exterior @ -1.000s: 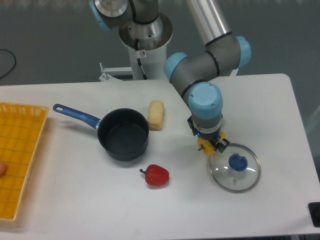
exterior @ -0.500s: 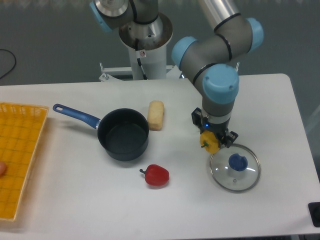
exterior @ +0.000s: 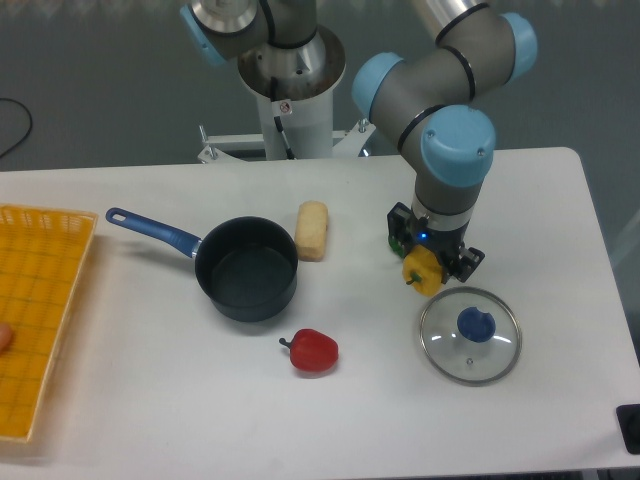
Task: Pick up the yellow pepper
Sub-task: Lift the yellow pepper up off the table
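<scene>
At nine o'clock on the table (exterior: 560, 200), a yellow basket (exterior: 40, 300) is lying along the edge. Nearer the middle, a dark saucepan (exterior: 246, 280) is sitting with its blue handle pointing toward ten o'clock, and a pale bread roll (exterior: 312, 230) is lying just beside its rim at two o'clock. A red pepper (exterior: 315, 350) is resting at five o'clock from the pan.

Further right, the gripper (exterior: 428, 262) is pinching the yellow pepper (exterior: 422, 270), which is hanging at about eleven o'clock from the glass lid (exterior: 470, 335) and seemingly clear of the tabletop, though the gap is hard to judge. Its short stem is poking out toward seven o'clock.

The pepper is looking light, hollow and stiff, with a glossy skin that is probably slippery; pads across its broad body, as here, are likely giving the surest hold, rather than the thin stem.
</scene>
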